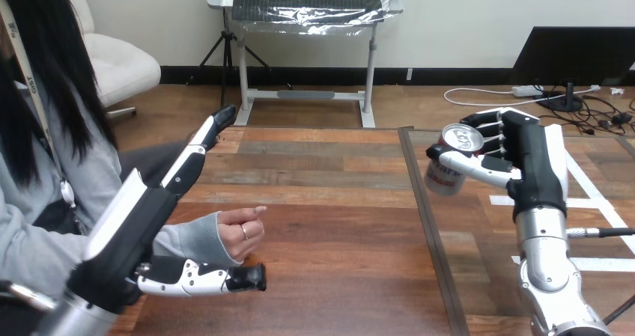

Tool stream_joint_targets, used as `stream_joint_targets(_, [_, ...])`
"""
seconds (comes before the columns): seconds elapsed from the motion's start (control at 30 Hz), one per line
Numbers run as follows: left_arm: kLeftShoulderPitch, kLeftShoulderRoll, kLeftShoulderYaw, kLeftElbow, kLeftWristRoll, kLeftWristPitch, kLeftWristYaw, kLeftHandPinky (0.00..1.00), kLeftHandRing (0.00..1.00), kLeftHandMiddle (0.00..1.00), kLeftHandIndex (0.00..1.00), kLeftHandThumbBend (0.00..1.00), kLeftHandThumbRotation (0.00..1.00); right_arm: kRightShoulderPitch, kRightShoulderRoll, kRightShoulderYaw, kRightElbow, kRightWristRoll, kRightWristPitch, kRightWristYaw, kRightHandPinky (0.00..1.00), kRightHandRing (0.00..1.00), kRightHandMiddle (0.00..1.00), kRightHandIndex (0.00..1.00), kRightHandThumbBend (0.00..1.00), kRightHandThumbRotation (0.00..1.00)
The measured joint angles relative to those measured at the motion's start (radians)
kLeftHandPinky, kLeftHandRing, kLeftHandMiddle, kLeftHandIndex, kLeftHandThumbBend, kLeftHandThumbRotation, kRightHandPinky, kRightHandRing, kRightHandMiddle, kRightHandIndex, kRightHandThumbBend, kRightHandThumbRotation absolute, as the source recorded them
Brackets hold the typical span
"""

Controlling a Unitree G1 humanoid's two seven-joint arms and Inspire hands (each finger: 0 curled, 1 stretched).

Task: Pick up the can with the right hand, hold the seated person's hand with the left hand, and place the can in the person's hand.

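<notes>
Curling round the can [442, 180], the right hand [533, 164] holds it aloft, well apart from the spread left hand [133, 224].

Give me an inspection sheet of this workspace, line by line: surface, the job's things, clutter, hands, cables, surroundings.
Surface: wooden table, white tape lines on its right part.
Job's things: can held above the table in the right hand; person's hand, loosely closed, over the table's left part.
Clutter: nothing seen.
Hands: right hand, fingers curled round the can; left hand open, fingers straight behind the person's hand, thumb in front of it, no grip seen.
Cables: a black one at the right arm, others on the floor at the upper right.
Surroundings: person seated at the table's left side.
</notes>
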Motion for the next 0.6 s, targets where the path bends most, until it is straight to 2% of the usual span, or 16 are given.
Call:
stream_joint_targets(0.13, [0.000,0.038,0.011,-0.005,0.049,0.021,0.023,1.00,1.00,1.00,1.00,1.00,0.38,0.009,0.009,-0.001,-0.017,0.002,0.000,0.009,0.35,0.41,0.48,0.49,0.76,0.00])
stream_joint_targets(0.3, [0.000,0.083,0.014,-0.006,0.074,0.044,0.034,1.00,1.00,1.00,1.00,1.00,0.33,0.018,0.020,0.000,-0.035,0.004,0.000,0.024,0.36,0.41,0.48,0.49,0.75,0.00])
stream_joint_targets(0.6, [-0.022,0.162,0.014,0.014,0.117,0.045,0.044,0.97,1.00,1.00,1.00,1.00,0.30,0.038,0.033,0.002,-0.070,0.003,0.001,0.044,0.36,0.41,0.48,0.50,0.75,0.00])
